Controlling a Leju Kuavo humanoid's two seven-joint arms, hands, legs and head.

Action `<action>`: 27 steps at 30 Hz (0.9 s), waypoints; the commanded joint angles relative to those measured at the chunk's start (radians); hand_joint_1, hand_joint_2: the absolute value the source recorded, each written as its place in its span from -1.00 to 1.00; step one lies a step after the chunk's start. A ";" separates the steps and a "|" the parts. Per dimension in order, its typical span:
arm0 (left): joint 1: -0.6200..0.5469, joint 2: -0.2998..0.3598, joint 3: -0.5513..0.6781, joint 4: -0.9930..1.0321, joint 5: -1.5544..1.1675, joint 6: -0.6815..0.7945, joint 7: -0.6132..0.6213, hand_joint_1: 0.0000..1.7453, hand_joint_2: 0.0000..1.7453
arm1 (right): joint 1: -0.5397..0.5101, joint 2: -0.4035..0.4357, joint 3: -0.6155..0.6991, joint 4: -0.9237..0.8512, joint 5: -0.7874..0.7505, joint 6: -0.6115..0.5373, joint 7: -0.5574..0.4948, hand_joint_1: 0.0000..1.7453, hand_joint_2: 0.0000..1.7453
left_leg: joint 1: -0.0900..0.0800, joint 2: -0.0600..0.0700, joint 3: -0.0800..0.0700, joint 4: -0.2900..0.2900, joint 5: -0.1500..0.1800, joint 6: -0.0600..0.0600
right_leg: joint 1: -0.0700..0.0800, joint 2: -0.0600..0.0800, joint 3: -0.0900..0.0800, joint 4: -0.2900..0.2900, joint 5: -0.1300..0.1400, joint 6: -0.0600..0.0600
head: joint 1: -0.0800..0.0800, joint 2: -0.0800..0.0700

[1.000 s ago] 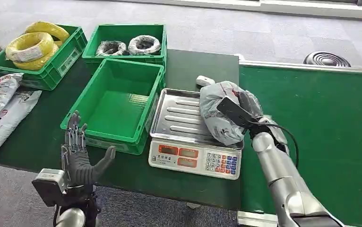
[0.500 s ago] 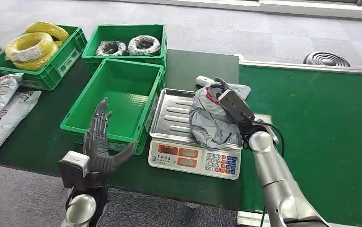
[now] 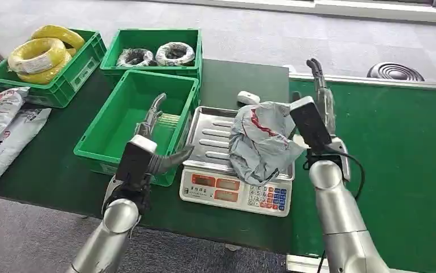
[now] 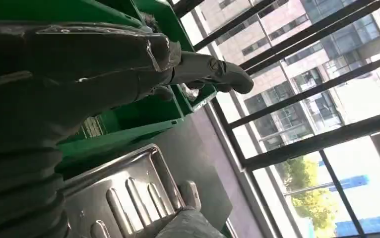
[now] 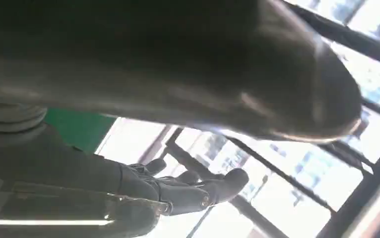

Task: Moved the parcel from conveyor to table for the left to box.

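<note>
Head view: we look forward and down from high up over the bench.
Left wrist view: close behind our left hand, tilted up toward windows.
Right wrist view: very close, facing windows.
Shared: the scale tray appears in head and left wrist views.

The grey parcel covers the right half of the scale's steel tray; the tray's left half is bare. The left hand, fingers spread, hangs over the near right corner of the empty green bin, whose tall walls hem its open floor. The right hand, fingers apart and holding nothing, stands raised just beside the parcel, above the conveyor belt, a broad bare stretch. Behind the scale, dark tabletop lies open beside the bin of wire coils.
</note>
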 commanded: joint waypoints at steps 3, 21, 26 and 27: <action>-0.325 -0.127 -0.140 0.575 -0.106 -0.059 0.100 -1.00 1.00 | 0.494 0.007 -0.296 -0.414 -0.141 -0.177 -0.113 -1.00 -1.00 | 0.002 -0.014 -0.002 -0.002 0.003 0.000 | 0.001 -0.015 0.005 -0.005 0.000 -0.001 | 0.000 0.000; -0.509 -0.221 -0.770 0.894 0.010 0.051 0.440 1.00 1.00 | 0.575 0.155 -0.241 -0.579 -0.080 -0.134 -0.124 -1.00 -1.00 | 0.000 0.002 -0.004 -0.001 0.000 0.000 | 0.000 0.002 -0.002 -0.001 0.001 -0.001 | 0.000 0.000; -0.526 -0.221 -0.780 0.919 0.012 0.120 0.433 1.00 1.00 | 0.565 0.157 -0.233 -0.567 -0.081 -0.141 -0.109 -1.00 -1.00 | 0.000 0.002 -0.004 0.000 -0.001 0.000 | 0.000 0.002 -0.002 -0.001 0.000 -0.001 | 0.000 0.000; -0.537 -0.221 -0.783 0.930 -0.003 0.147 0.440 1.00 1.00 | 0.563 0.158 -0.231 -0.564 -0.082 -0.143 -0.108 -1.00 -1.00 | 0.000 0.003 -0.004 -0.001 0.000 0.000 | 0.000 0.003 -0.002 -0.002 0.001 -0.001 | 0.000 0.000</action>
